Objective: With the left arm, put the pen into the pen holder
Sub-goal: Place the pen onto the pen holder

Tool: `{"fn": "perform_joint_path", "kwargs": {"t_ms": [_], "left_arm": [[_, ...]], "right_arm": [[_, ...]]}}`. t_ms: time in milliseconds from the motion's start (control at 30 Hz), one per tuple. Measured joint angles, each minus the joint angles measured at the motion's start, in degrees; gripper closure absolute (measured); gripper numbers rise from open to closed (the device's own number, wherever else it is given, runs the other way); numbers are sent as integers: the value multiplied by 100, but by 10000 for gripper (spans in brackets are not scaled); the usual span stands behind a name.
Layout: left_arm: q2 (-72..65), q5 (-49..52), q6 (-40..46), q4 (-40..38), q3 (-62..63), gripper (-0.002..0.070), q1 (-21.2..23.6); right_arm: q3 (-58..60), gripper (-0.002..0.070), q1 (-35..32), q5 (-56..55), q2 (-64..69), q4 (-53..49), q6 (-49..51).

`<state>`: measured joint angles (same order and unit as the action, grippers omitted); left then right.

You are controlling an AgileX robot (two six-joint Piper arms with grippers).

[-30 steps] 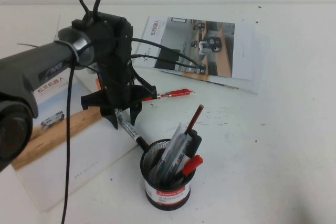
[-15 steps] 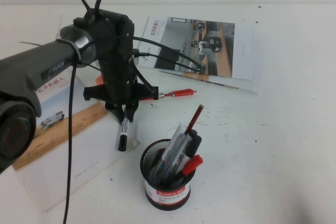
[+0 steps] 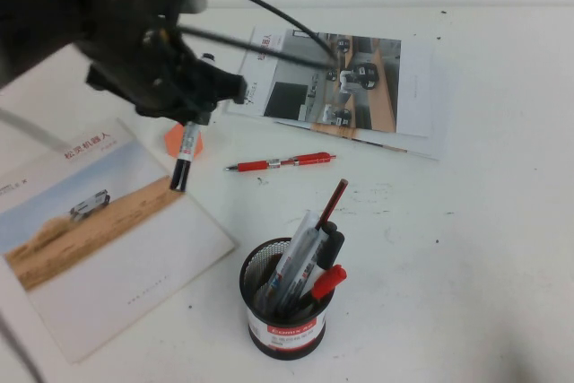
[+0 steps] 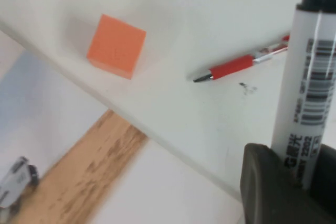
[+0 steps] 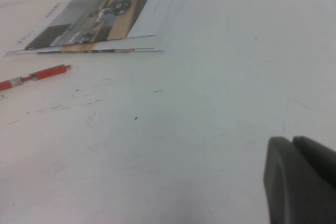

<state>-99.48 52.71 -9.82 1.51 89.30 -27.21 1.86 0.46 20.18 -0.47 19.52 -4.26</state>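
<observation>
- Over the desk's left side, left gripper (image 3: pixel 188 114) clamps the pen (image 3: pixel 186 157), hanging clear of the desk.
- Pen holder (image 3: pixel 285 311) sits near the front edge.
- Right gripper (image 5: pixel 302 182) low over the desk, fingers pressed together.

The left gripper (image 4: pixel 294 182) has its dark fingers (image 4: pixel 262 182) clamped on the pen (image 4: pixel 307 87), white barrel, barcode and black print in view, black cap at the far end. Beyond it a slim red pen (image 4: pixel 239 66) lies on the white table (image 4: pixel 184 19), an orange cube (image 4: pixel 116 45) sits well apart from it, and a booklet (image 4: pixel 79 145) with a sandy photo lies nearest.
</observation>
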Motion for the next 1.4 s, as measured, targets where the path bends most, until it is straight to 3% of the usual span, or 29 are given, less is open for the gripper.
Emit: {"fn": "perform_joint_path", "kwargs": {"t_ms": [400,600,667,867,967,1200,1400], "left_arm": [[3559,-3773,562,60,-3948,568,0],[4134,-5704,344,113,-5482,568,0],[4134,-6251,-72,436,-5787,568,0],[3875,-8341,-2312,3151,-6153,568,-9],[3575,-8865,-3109,3629,-6153,568,-9],[2732,-9974,-3436,4310,-6153,568,-9],[2313,-10098,-3235,4612,-6153,568,-212]], "right_arm": [[0,698,0,0,0,0,0],[0,698,0,0,0,0,0],[0,698,0,0,0,0,0],[0,698,0,0,0,0,0],[0,698,0,0,0,0,0],[0,698,0,0,0,0,0],[0,698,0,0,0,0,0]]}}
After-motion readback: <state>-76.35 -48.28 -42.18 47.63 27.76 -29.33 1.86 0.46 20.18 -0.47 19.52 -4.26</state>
